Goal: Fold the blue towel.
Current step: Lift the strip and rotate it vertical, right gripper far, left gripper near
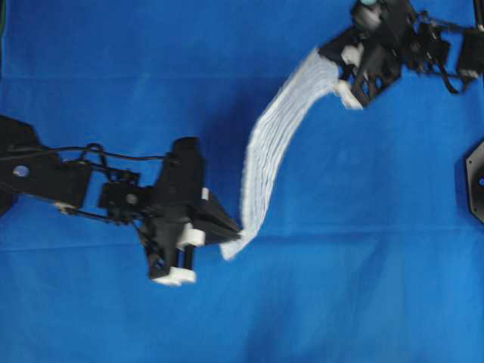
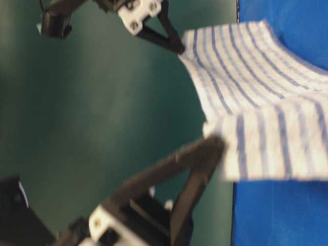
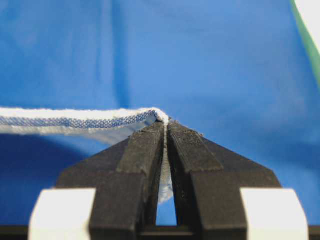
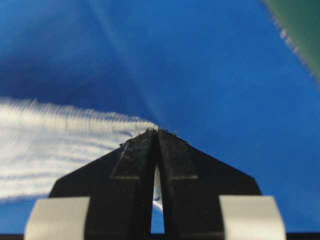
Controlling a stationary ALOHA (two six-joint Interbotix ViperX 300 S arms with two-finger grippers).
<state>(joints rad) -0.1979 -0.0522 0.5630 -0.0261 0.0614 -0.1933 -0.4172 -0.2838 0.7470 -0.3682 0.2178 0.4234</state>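
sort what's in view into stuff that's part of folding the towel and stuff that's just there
Part of the job:
- blue towel, striped, lifted off the table
- left end effector, shut on one corner
- right end effector, shut on another corner

Just there:
- solid blue table cloth underneath
- black part at the right edge of the overhead view, cut off, cannot tell what it is

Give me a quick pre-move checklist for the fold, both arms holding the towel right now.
1. Left gripper shut on a corner of the blue towel: ok.
2. Right gripper shut on the towel's other end: ok.
3. Towel hangs between the grippers, lifted off the table cloth: ok.
4. Towel span free of twists: cannot tell; overhead it shows as a narrow curved band.
5. How much cloth sits inside each grip: cannot tell; only a thin edge shows between the fingers.
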